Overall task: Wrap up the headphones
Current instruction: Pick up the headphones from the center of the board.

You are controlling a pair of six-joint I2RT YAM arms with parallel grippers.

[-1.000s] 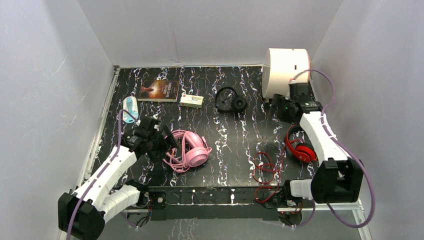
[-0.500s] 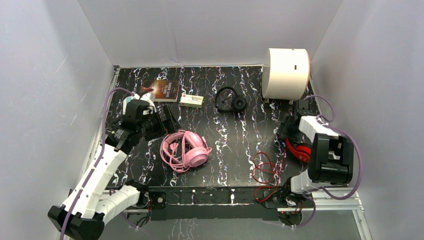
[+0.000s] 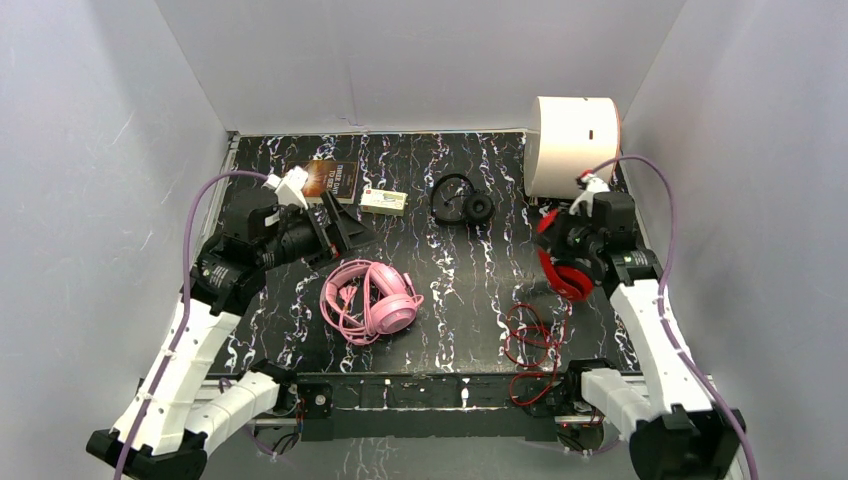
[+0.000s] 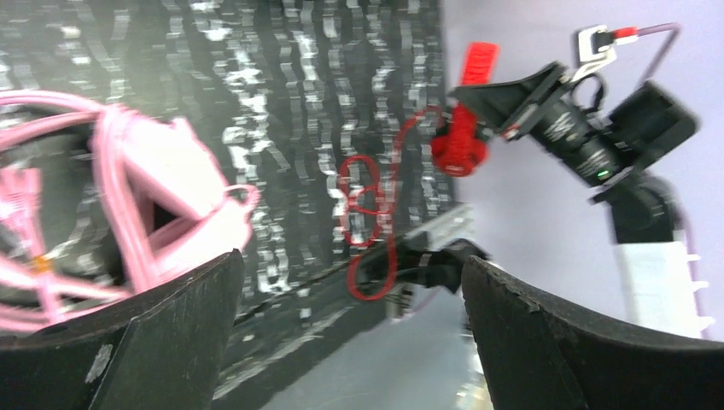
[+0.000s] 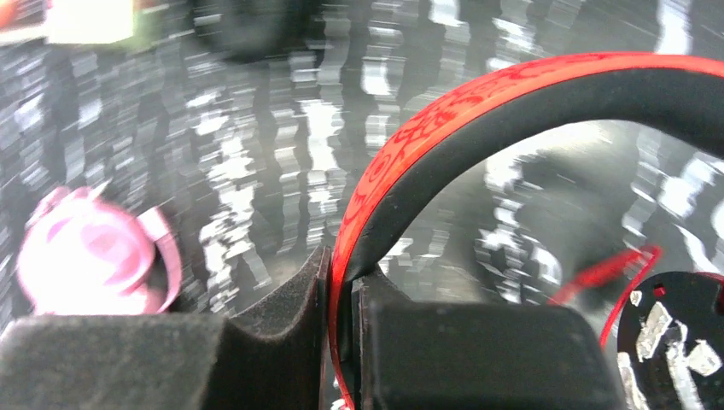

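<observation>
Right wrist: red headphones, red band with black padding, tight in right hand; left hand wide, empty.

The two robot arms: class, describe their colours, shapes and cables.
The left arm and right arm have white shell links joined by bulky black joints. A thin purple cable loops along each. The left gripper and right gripper each have two black wedge-shaped fingers.

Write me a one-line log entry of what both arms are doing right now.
left gripper: open, near pink headphones | right gripper: shut on headband of red headphones | red cable: loose on table
</observation>
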